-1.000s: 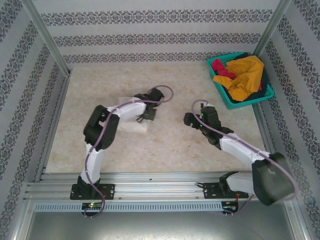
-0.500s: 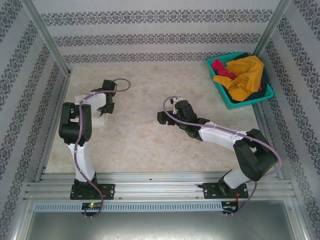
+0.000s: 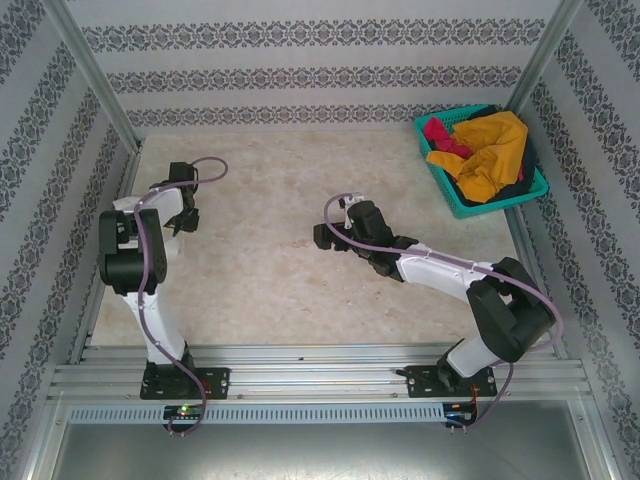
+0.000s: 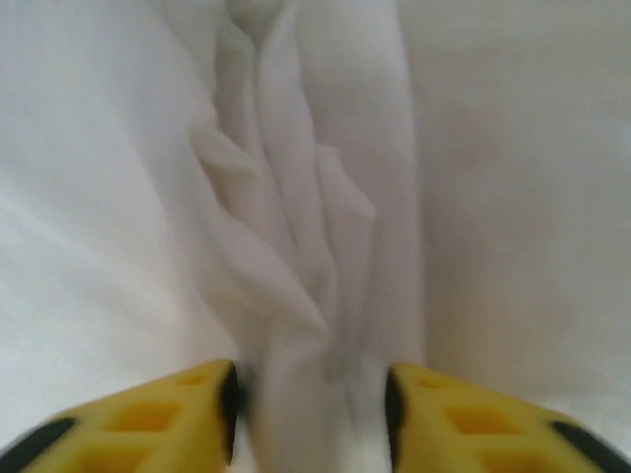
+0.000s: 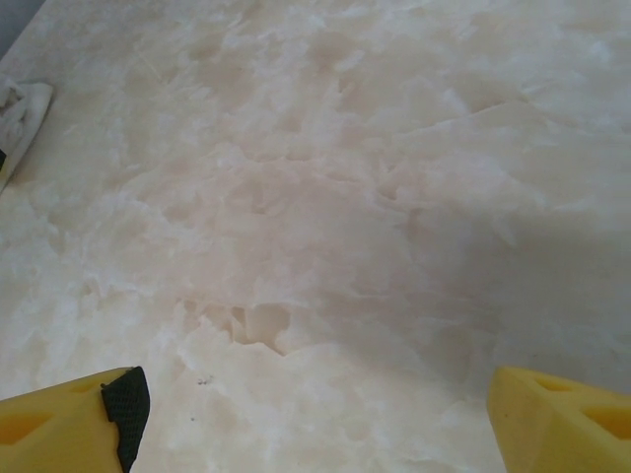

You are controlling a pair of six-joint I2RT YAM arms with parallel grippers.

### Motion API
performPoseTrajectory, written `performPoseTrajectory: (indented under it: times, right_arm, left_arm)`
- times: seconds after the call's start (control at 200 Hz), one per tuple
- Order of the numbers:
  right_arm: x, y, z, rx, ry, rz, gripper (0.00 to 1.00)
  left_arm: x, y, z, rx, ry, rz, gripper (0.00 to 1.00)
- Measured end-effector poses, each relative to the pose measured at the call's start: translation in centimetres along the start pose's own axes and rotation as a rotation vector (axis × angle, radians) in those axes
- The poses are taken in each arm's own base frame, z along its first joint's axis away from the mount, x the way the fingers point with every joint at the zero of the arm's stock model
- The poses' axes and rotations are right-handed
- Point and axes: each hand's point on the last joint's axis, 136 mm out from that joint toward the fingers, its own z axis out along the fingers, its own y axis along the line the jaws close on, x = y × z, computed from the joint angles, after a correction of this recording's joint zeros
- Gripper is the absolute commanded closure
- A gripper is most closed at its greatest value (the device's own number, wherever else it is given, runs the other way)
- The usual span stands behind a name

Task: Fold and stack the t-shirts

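A cream-white t-shirt (image 4: 296, 177) lies bunched in soft folds right under my left gripper (image 4: 311, 404). Its yellow fingers (image 4: 187, 414) stand apart, astride a raised ridge of the cloth, open. From above, that left gripper (image 3: 183, 218) is at the table's far left, and the arm hides most of the shirt. My right gripper (image 3: 322, 237) hovers open over bare table near the middle, with nothing between its fingers (image 5: 69, 414). A corner of the white t-shirt (image 5: 20, 108) shows at the left edge of the right wrist view.
A teal mesh basket (image 3: 440, 180) stands at the back right corner. It holds a mustard-yellow shirt (image 3: 492, 150), a magenta one (image 3: 443, 135) and dark cloth (image 3: 520, 185). Metal frame posts and patterned walls close in the marble-look table (image 3: 270, 290).
My left arm has swung from mid-table to the far left edge with the white shirt, and its jaws have parted. My right arm shifted left toward the middle, then held still.
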Motion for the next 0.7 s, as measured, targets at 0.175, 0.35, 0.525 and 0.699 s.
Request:
performPoseTrajectory:
  times: [0.175,0.35,0.525,0.699]
  right_arm:
    - [-1.8,-1.4,-1.3,0.034,-0.054,-0.025,0.02]
    - [-3.9,-6.8,-4.8,0.165,-0.182,-0.026,0.02]
    - [-3.7,-13.0,-8.5,0.358,-0.283,-0.096,0.02]
    - [-3.3,-17.5,-10.7,0.521,-0.319,-0.164,0.02]
  left_arm:
    - [-1.0,-3.2,-4.7,0.08,-0.149,-0.007,0.0]
    - [-1.3,-5.7,-10.7,0.227,-0.399,-0.067,0.0]
    - [0.8,-6.0,-11.7,0.268,-0.546,-0.133,0.0]
    - [4.0,-6.6,-9.8,0.274,-0.586,-0.173,0.0]
